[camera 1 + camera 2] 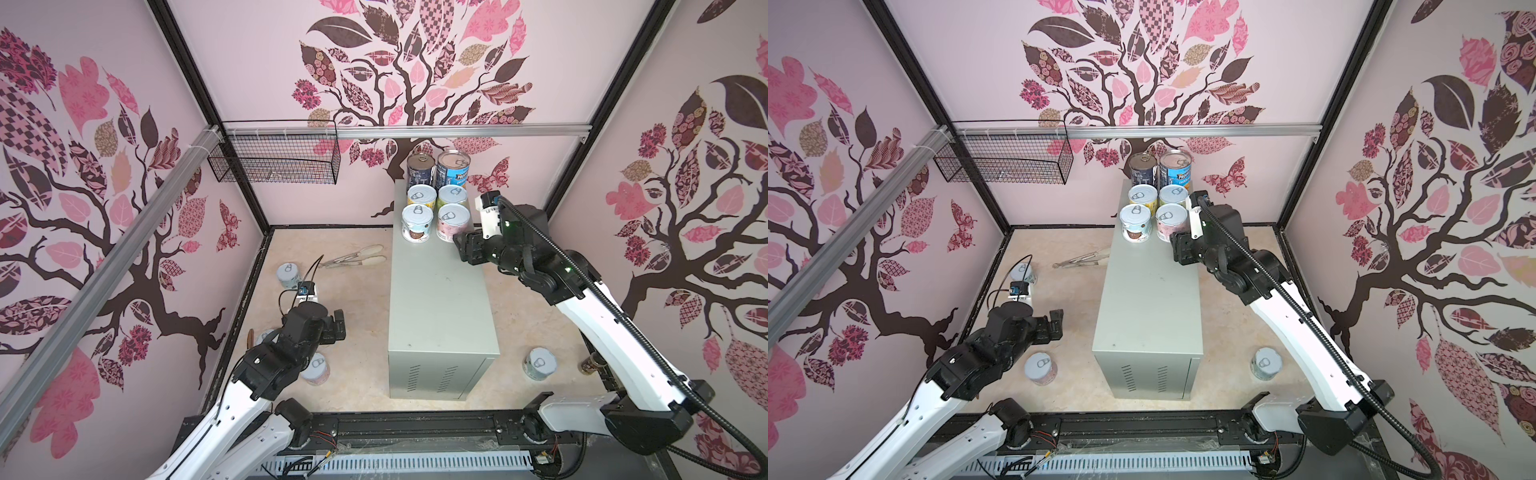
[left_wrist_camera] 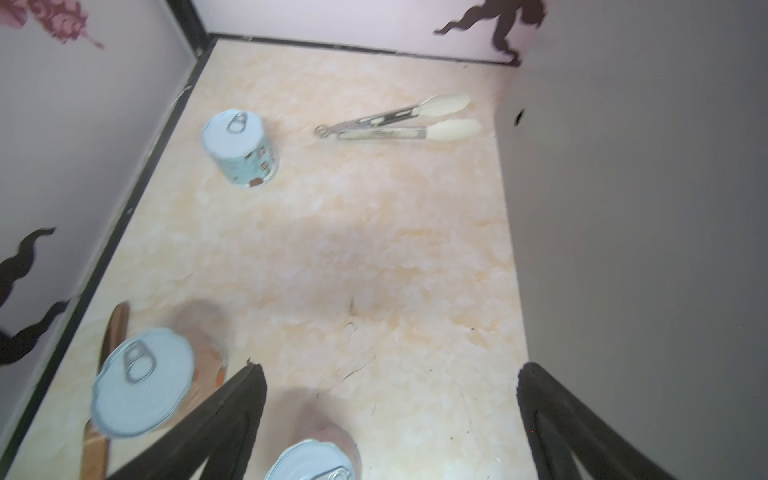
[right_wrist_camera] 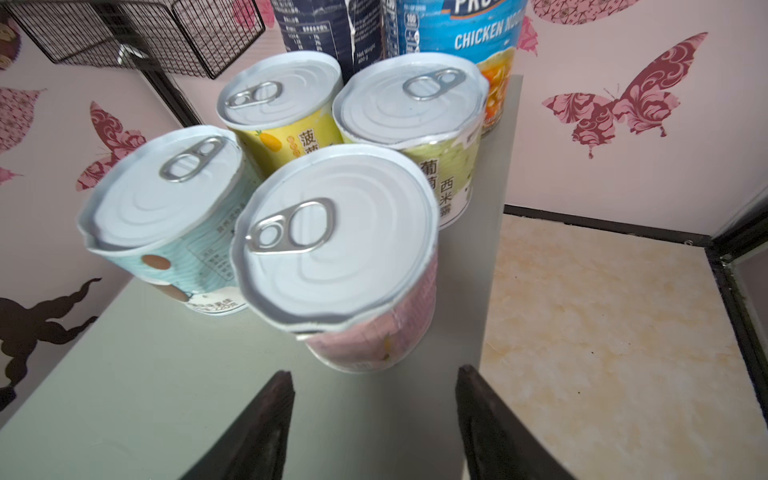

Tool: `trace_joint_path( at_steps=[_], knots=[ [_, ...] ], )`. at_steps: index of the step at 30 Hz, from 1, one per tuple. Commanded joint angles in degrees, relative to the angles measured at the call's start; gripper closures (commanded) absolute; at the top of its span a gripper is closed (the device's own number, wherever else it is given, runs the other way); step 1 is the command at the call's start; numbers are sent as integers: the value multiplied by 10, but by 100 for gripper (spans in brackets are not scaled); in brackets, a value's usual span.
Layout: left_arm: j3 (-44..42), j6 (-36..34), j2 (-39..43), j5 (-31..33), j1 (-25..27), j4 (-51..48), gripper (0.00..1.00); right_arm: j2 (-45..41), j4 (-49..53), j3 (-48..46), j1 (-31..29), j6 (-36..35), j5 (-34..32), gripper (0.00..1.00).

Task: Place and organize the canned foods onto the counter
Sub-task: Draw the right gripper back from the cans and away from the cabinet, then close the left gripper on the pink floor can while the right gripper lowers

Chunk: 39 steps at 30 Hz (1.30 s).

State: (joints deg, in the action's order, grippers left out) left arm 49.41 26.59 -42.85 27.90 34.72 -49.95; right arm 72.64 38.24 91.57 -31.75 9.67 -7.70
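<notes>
1. Standing at the far end of the bench (image 1: pixel 440 299), six canned foods (image 1: pixel 419 195) make three pairs: two tall tins at the back and four short ones in front. The pink can (image 3: pixel 340 257) is nearest to the right jaws.
2. The right jaws are parted by a moderate gap and hold nothing. The pink can stands just ahead of them, not between them.
3. The left jaws are spread wide and empty above the floor (image 2: pixel 374 249), with one short can (image 2: pixel 316 461) just below.
4. Four short cans wait on the floor: three on the left and one lone can (image 1: pixel 539 363) on the right.
5. Risk: the pink can is close to the bench edge. A sideways move of the right arm (image 1: pixel 582 307) may push it off, or into its neighbours.
6. Risk: when the left jaws descend, they may clip the neighbouring can (image 2: pixel 141 382) and tip it over.
</notes>
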Motion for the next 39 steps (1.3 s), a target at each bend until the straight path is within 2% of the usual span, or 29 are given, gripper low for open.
trace_joint_path(
  at_steps=[1,5,9,12,14,21,26,31,39],
  knots=[
    [63,59,-5,54,-3,-49,2,-71,12,-20,2,12,-3,34],
    [81,74,6,28,-3,-59,2,-132,13,-78,2,27,-26,33],
    [63,98,12,19,-6,-54,2,-177,30,-123,2,50,-73,24],
    [58,134,-2,26,-10,-74,2,-217,34,-165,2,65,-111,13],
    [58,159,-19,40,-13,-100,2,-247,31,-198,1,79,-135,1],
    [35,238,-35,55,-15,-141,2,-338,-19,-327,1,157,-151,0],
    [11,331,-38,79,-17,-188,2,-383,-52,-429,2,198,-182,0],
    [-19,388,-57,64,-16,-202,2,-407,-80,-512,2,234,-201,0],
    [-86,461,-82,51,-16,-190,2,-387,-141,-595,1,251,-173,0]
  ],
)
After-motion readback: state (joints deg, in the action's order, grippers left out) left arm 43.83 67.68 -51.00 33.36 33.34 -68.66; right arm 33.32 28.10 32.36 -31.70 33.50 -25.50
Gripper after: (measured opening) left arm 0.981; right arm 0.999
